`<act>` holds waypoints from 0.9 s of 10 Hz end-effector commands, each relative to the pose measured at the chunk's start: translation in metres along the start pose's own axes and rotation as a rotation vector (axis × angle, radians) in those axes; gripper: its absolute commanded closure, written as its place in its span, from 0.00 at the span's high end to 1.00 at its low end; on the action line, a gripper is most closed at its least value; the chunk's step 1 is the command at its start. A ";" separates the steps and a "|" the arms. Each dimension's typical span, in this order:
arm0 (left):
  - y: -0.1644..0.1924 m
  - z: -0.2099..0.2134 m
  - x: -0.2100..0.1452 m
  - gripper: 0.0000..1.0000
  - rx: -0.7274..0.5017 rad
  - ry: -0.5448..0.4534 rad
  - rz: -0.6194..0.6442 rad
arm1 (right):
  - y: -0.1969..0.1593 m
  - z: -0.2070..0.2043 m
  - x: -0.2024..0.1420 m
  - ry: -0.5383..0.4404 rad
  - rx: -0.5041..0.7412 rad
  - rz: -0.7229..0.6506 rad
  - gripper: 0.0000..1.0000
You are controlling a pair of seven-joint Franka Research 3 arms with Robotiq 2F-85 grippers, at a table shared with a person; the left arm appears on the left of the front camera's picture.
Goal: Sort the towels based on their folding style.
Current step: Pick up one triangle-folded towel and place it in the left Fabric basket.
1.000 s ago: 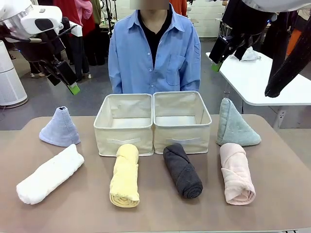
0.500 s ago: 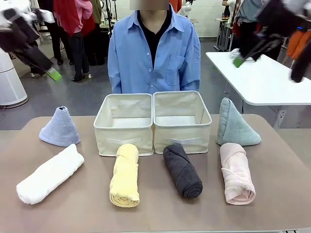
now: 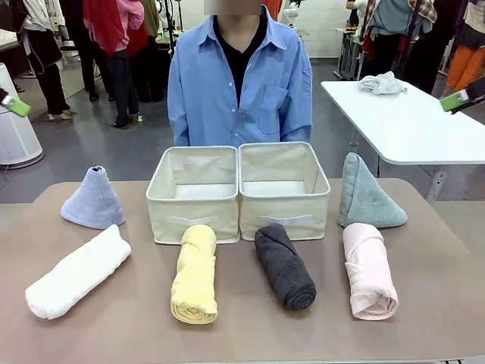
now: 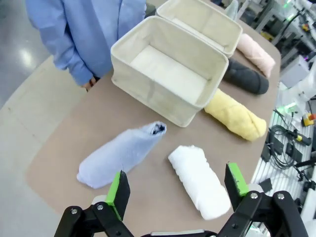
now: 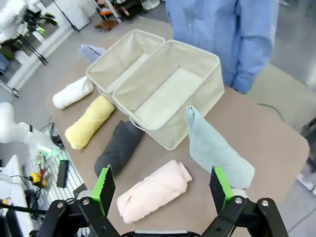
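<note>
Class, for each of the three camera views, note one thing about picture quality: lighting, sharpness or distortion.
Front view: sharp and evenly lit, with only a soft shadow beside the dark grey towel. Left wrist view: tilted, with a bright sheen on the floor. Right wrist view: tilted too, the wide-angle lens splaying the beige boxes.

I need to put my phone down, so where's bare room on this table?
Bare table along the near edge; a patch between the white roll and pale yellow roll; the right corner beside the pink roll. Both boxes are empty. Crowded: the strip where the dark grey roll nears the boxes.
</note>
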State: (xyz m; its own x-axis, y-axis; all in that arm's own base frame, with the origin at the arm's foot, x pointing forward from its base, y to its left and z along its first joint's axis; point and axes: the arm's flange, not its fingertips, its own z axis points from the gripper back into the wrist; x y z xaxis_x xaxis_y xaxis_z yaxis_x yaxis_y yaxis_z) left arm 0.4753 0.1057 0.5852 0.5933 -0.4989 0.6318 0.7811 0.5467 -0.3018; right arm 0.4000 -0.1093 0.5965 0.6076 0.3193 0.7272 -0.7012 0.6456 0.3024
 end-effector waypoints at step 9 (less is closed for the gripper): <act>0.020 0.030 -0.052 1.00 -0.101 -0.031 -0.259 | -0.032 0.032 -0.023 0.059 0.254 0.159 1.00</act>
State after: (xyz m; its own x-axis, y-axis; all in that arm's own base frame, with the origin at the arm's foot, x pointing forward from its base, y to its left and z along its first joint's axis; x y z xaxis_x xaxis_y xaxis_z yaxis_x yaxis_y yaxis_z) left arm 0.4522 0.1602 0.5703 0.3986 -0.5911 0.7012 0.9081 0.3612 -0.2118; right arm 0.3798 -0.1492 0.5900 0.5087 0.4643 0.7250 -0.8479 0.4159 0.3286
